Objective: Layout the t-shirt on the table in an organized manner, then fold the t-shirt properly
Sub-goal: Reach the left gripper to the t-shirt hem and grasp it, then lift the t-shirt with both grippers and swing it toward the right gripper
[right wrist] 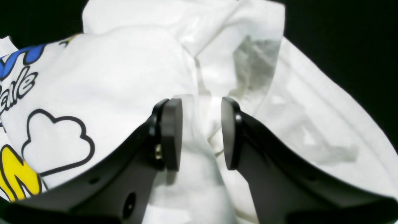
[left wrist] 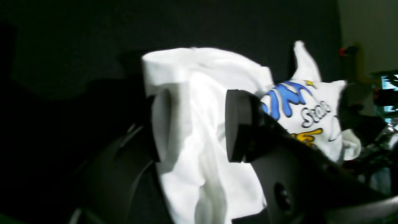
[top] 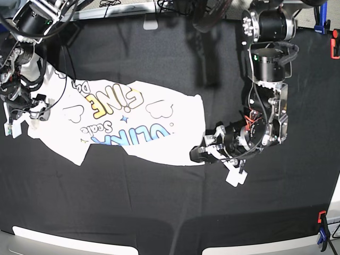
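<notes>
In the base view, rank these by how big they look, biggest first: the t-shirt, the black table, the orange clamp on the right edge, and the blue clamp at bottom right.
1. table
2. t-shirt
3. orange clamp and blue clamp: both tiny and partly cut off at the edge, too alike to rank.

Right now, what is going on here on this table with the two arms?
Two robot arms are spreading a white printed cloth t-shirt on the black cloth-covered table. The left gripper is partly open over white fabric at one side, the right gripper is partly open over a bunched fold at the opposite side. The shirt lies print up, partly stretched but wrinkled, not yet folded.
</notes>
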Available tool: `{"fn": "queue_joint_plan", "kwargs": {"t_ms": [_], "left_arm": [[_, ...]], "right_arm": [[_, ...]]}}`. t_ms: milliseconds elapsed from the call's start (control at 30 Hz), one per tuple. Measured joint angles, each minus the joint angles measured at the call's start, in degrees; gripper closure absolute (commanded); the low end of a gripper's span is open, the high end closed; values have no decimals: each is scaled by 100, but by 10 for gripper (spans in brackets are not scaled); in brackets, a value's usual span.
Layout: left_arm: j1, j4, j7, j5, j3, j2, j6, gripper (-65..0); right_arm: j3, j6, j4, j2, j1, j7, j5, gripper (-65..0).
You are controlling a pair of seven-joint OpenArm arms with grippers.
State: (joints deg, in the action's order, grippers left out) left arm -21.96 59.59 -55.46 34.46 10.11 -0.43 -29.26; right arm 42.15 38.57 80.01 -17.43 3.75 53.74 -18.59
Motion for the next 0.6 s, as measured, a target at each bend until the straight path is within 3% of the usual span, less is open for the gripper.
{"fn": "queue_joint_plan", "kwargs": {"t_ms": [167,300,433,600], "left_arm": [[-28,-103,306,-953,-79,190,-96,-260],[-26,-125,520,-1694,-297,186,507,-261],[-44,-125,782,-2059,-461,181,1047,-261],[-44,-125,938,-2199,-726,188,1126,-261]], "right_arm": [[0,0,-4,0,2,15,-48,-204],[0,0,-4,0,2,33,-46,-204],[0,0,-4,0,4,33,-48,-204],[0,0,-4,0,7,116,-61,-204]]}}
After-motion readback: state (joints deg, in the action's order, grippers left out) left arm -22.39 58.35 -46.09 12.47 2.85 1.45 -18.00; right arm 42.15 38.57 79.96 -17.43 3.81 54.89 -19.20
